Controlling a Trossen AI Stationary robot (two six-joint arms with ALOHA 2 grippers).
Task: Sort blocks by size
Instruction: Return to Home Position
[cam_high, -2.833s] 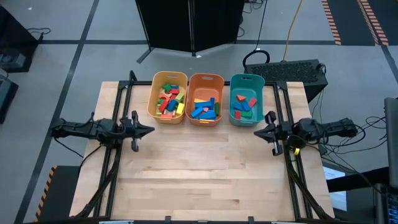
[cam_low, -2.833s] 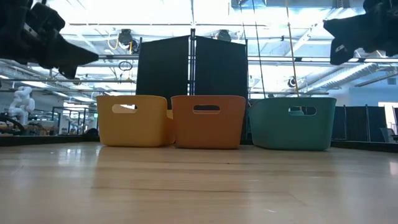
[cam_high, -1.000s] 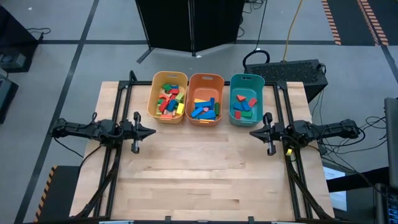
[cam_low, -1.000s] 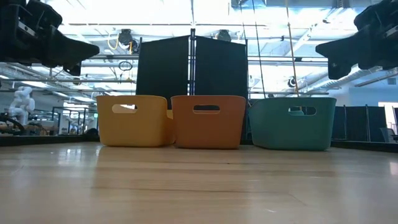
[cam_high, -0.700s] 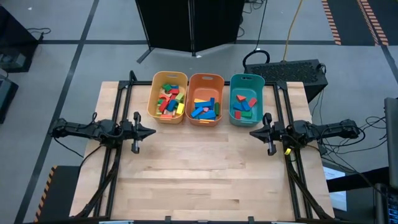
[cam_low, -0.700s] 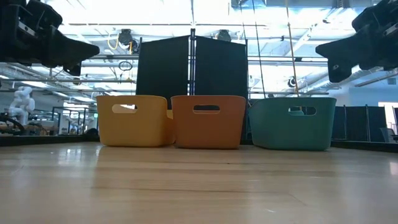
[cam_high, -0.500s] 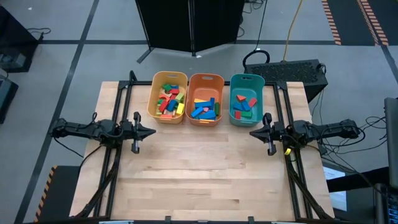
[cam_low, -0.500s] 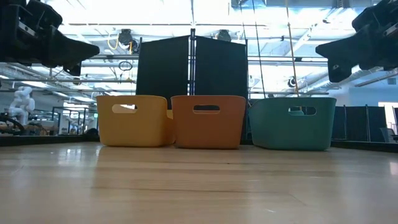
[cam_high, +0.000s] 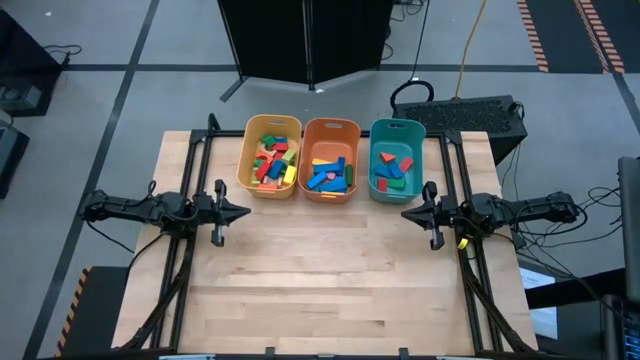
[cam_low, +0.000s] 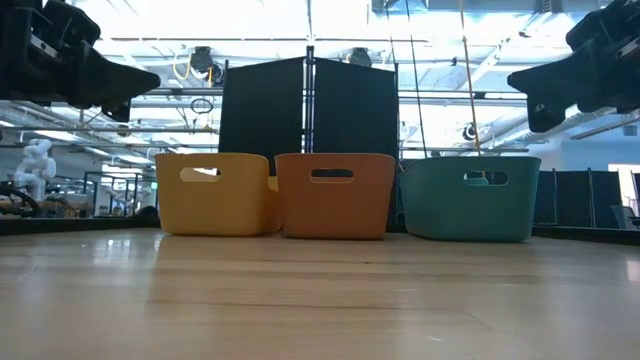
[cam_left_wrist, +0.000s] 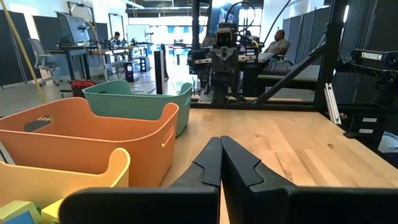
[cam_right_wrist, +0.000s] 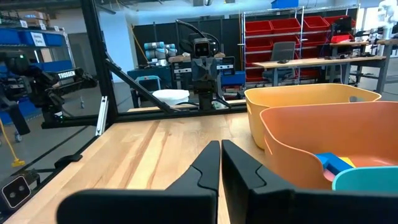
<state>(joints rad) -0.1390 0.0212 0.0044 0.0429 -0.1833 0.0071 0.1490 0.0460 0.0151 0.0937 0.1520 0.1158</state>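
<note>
Filling the bins: blocks (cam_high: 272, 160) lie in all three, plain in the high view; the low view shows only walls.
Bins: yellow bin (cam_high: 270, 119), orange bin (cam_high: 331, 122), teal bin (cam_high: 398, 124) in a row at the counter's (cam_high: 330, 290) 12 o'clock.
Left gripper (cam_high: 241, 211): 9 o'clock, above the counter, fingers (cam_left_wrist: 210, 163) pressed together, empty.
Right gripper (cam_high: 405, 213): 3 o'clock, fingers (cam_right_wrist: 208, 165) likewise closed, empty; wrist views show this.

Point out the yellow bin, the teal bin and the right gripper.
yellow bin (cam_low: 215, 208): low view, front wall.
teal bin (cam_low: 470, 212): low view, front wall.
right gripper (cam_high: 404, 213): high view, between its shut fingertips.
</note>
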